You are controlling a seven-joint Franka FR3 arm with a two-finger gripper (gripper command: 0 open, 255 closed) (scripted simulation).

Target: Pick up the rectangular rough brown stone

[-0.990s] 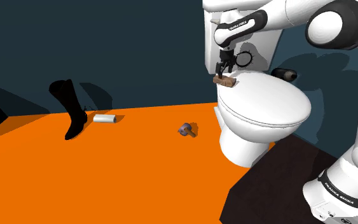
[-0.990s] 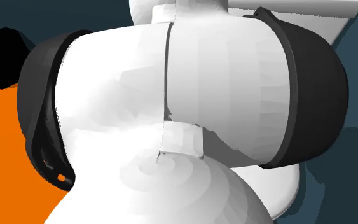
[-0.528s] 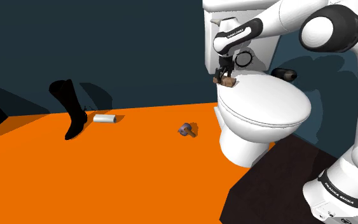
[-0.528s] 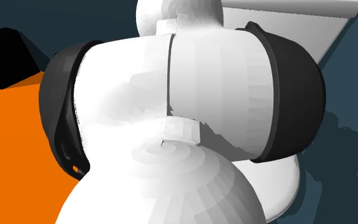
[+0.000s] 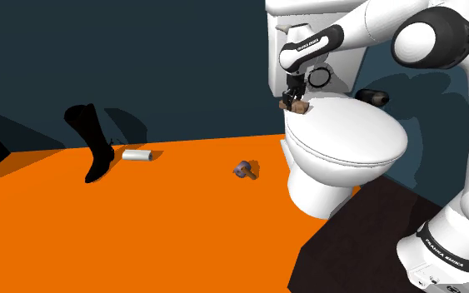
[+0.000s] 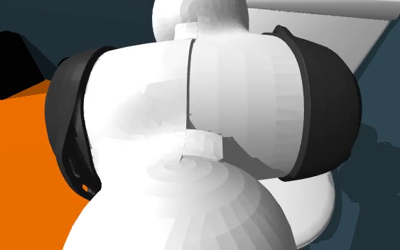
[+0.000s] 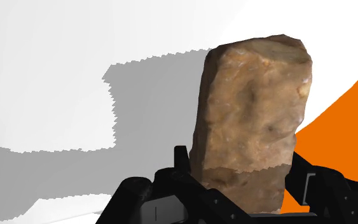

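The end effector (image 7: pixel 242 186) is closed on the rough brown stone (image 7: pixel 255 118). In the wrist view its two black fingers clasp the stone's lower end from either side, and most of the block juts out beyond them. In the shoulder view the stone rests between the fingers at about 10 o'clock on the white toilet lid (image 5: pixel 353 137), close in front of the tank (image 5: pixel 276 50). It has not yet been lifted from the lid.

The grip appears to sit low on a long, uneven block, so the free end could lever the stone round or slide it out between the fingers if the lift is quick. The tank is near, so swinging toward 12 o'clock risks knocking the stone against it. A dropped stone would strike the lid and likely roll off to the orange floor (image 5: pixel 157 225).

Well apart on that floor, toward 9 o'clock from the toilet, lie a small purplish object (image 5: pixel 242 170), a white cylinder (image 5: pixel 137 155) and a black boot (image 5: pixel 93 143).
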